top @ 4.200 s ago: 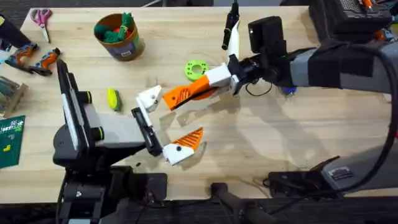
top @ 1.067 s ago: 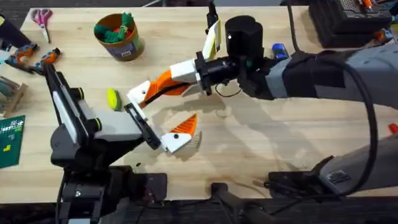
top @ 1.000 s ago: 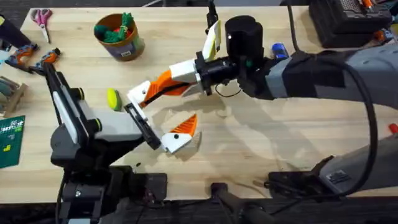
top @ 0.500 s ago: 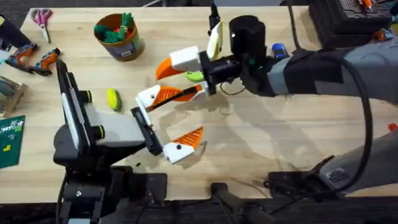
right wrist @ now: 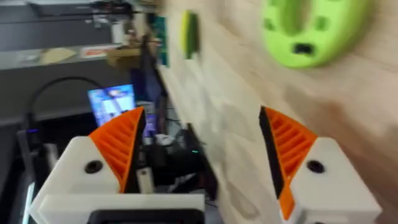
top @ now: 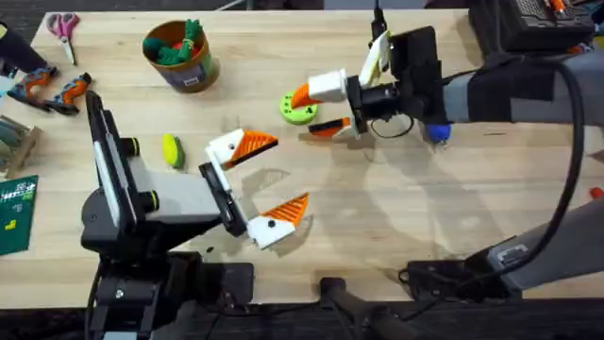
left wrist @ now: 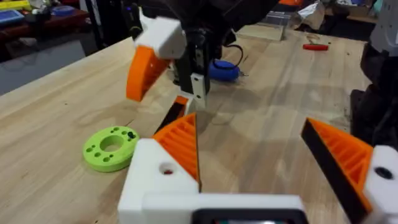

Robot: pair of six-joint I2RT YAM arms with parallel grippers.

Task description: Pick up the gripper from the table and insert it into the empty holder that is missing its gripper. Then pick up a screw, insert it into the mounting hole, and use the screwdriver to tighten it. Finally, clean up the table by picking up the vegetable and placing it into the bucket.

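Landmark: flat lime-green ring disc (top: 298,106) lying on the wooden bench (top: 396,217). Just right of the disc, right gripper (top: 319,108), jaws spread wide and holding nothing, upper orange pad at the disc's rim, lower one just off it; in its wrist view, both fingers (right wrist: 292,149) with ribbed orange tips and the disc (right wrist: 311,28) at the upper right, beyond the right finger. Down and left of the disc, left gripper (top: 264,184), jaws likewise gaping and empty, both white blocks tipped in orange, one tip (top: 253,144) near the disc, the other (top: 291,208) well below it. Farther left of the disc, beyond the left arm's upper finger, the vegetable (top: 172,149), yellow-green, flat on the bench. Up and left of the disc, near the far edge, the bucket (top: 179,55), upright, with green and orange toys inside. Right of the disc, behind the right arm's wrist, a blue cylinder, apparently the screwdriver (left wrist: 222,70), lying on the bench. Far left of the disc, orange-handled pliers (top: 52,90) and pink scissors (top: 64,28).
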